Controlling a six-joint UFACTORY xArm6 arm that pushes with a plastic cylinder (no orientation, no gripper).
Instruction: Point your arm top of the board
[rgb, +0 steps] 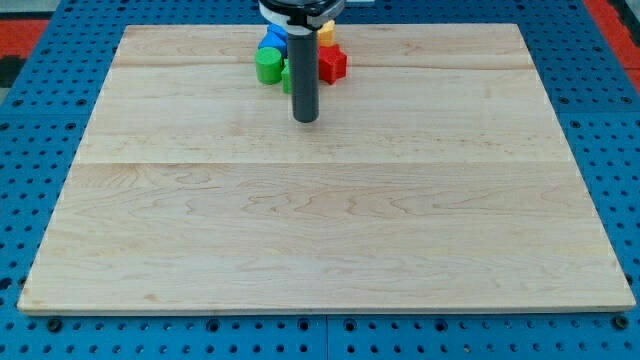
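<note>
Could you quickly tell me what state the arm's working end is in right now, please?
My tip: a bare rod, no jaws, holding nothing; it sits just below the cluster of blocks, nearest the green block and the red block.

Pale wooden board (330, 230): light, maple-like planks joined lengthwise, fine grain visible, smooth with a soft satin sheen.

Blue perforated base (40, 110) around the board: rigid sheet with regular round holes, evenly coloured, slightly glossy; material cannot be told.

Straight dark rod, ending in my tip (305, 120): dark grey, smooth, matt, faint highlight along its length; the tip stands just near of the block cluster at the far edge.

Green cylinder block (267, 66): smooth, uniformly coloured, low sheen.

Red star-like block (332, 64): same smooth, painted-looking finish.

Blue block (272, 40) and yellow block (325, 32): partly hidden; visible faces smooth and brightly coloured.
</note>
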